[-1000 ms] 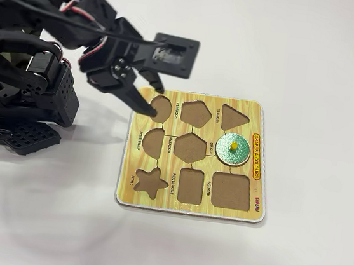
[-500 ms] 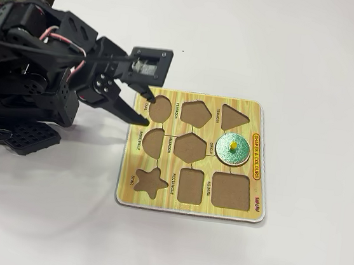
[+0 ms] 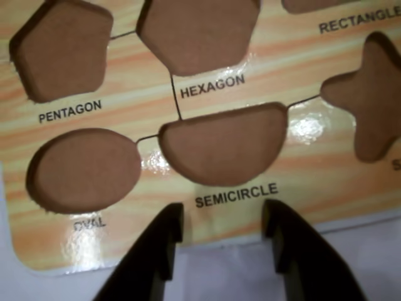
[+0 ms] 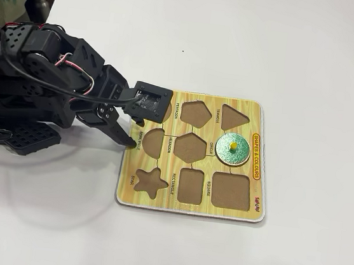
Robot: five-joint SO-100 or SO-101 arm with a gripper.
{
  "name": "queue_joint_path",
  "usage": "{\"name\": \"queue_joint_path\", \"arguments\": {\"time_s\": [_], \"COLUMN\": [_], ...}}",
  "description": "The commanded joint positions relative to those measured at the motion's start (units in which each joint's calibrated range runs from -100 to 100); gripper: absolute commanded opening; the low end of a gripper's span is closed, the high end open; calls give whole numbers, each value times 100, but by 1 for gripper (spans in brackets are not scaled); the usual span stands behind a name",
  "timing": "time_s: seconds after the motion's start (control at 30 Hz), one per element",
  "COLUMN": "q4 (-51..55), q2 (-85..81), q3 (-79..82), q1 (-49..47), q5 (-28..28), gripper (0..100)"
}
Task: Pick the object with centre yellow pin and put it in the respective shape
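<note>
Gripper (image 3: 220,221) open & empty, fingers spread at the board (image 4: 156,202) edge by the semicircle slot (image 3: 225,147). Green disc (image 4: 233,148) w/ yellow knob sits in the circle slot, right side of board in fixed view, well apart from gripper.

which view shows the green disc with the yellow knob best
The fixed view. There the green disc is seen whole, sitting in the circle slot of the shape board, its yellow knob at its centre. The wrist view does not show it at all: only the pentagon, hexagon, oval, semicircle, star and part of the rectangle cutouts and the open hand.
</note>
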Motion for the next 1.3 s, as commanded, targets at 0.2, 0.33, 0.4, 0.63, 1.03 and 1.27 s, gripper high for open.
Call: {"name": "queue_joint_path", "arguments": {"time_s": [0.2,0.33,0.4,0.63,1.03,1.27], "q4": [179,870,888,888,888,888], "q2": [22,22,22,22,22,22], "q3": [27,27,27,27,27,27], "q1": [109,109,109,99,70,70], "q5": [761,719,766,772,766,766], "gripper": [15,15,15,15,15,15]}}
